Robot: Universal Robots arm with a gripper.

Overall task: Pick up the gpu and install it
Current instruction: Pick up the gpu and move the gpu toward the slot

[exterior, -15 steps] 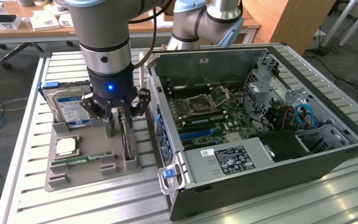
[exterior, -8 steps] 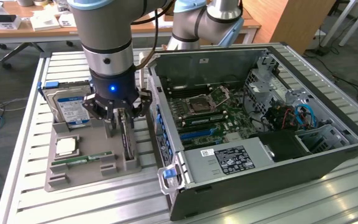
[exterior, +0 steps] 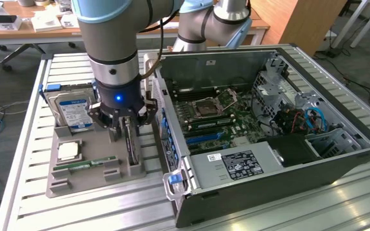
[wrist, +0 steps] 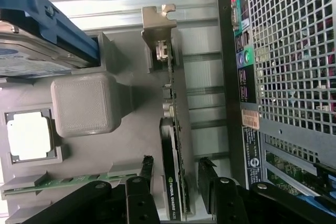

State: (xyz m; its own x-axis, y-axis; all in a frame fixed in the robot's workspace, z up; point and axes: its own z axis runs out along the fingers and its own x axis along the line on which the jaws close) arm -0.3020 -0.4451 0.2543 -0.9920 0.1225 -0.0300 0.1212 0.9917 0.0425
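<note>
The gpu (exterior: 131, 150) stands on its long edge in a slot of the grey holder tray (exterior: 82, 185), just left of the open computer case in the exterior view. In the wrist view the gpu (wrist: 171, 129) shows as a thin card, black on one face, with a metal bracket (wrist: 157, 27) at its far end. My gripper (exterior: 125, 129) is lowered over it and open. Its black fingers (wrist: 146, 169) straddle the card, with a gap on each side. My gripper (wrist: 177, 170) holds nothing.
The tray also carries a silver hard drive with a blue label (exterior: 74, 110), a CPU (exterior: 69, 151) and a green RAM stick (exterior: 85, 164). The open computer case (exterior: 339, 166) lies at the exterior view's right, with the motherboard (exterior: 211, 120) exposed. Its perforated rear panel (wrist: 289, 51) is close beside the card.
</note>
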